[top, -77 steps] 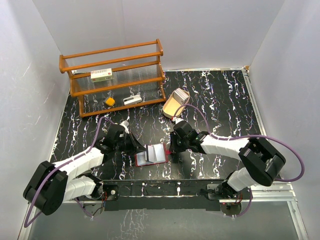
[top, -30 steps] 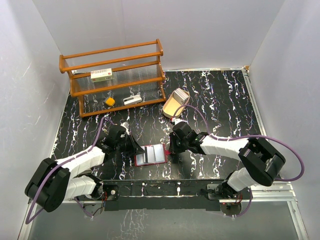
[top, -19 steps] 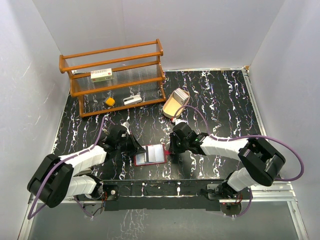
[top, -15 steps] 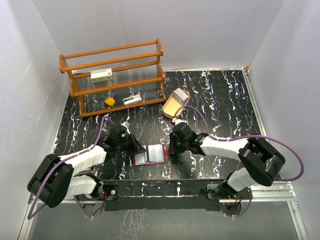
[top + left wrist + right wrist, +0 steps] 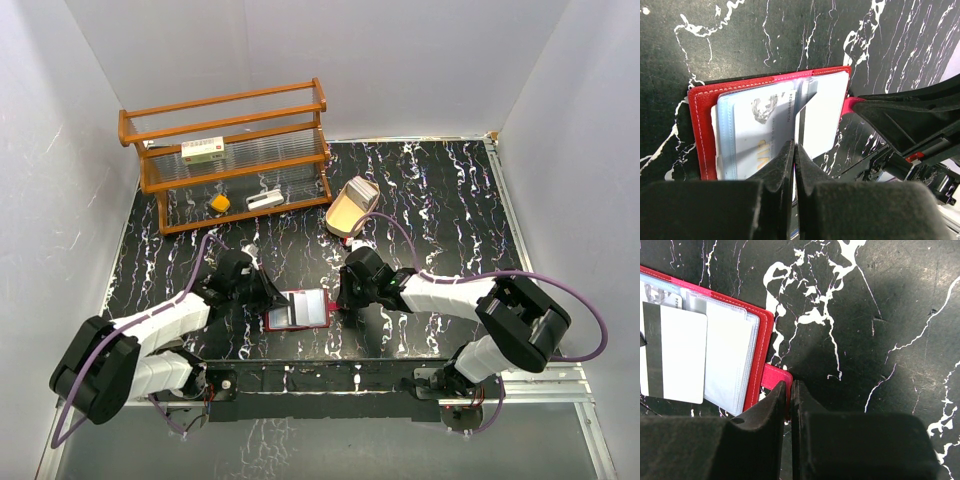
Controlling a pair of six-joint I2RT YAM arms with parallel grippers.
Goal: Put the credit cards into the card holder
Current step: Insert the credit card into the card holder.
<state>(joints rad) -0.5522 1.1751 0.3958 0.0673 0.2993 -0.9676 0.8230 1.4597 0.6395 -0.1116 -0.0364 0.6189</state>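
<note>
The card holder (image 5: 297, 311) lies open on the black marbled table near the front, its dark-red cover (image 5: 701, 125) framing pale inner pockets (image 5: 730, 357). One pocket holds a printed card (image 5: 757, 122). My left gripper (image 5: 794, 146) is shut on the edge of a white credit card (image 5: 825, 112) with a dark stripe. That card (image 5: 677, 352) lies slanted over the pockets. My right gripper (image 5: 789, 385) is shut on the holder's red snap tab (image 5: 774, 376) at its right side. From above, the left gripper (image 5: 270, 297) and right gripper (image 5: 343, 300) flank the holder.
A wooden rack (image 5: 230, 150) stands at the back left, with a white red-labelled box (image 5: 203, 150) on its shelf and a yellow item (image 5: 219, 204) and a white item (image 5: 264, 200) beneath. A tan oval tray (image 5: 350, 208) sits behind the right gripper.
The holder and both grippers have barely moved. Both grips are unchanged.
</note>
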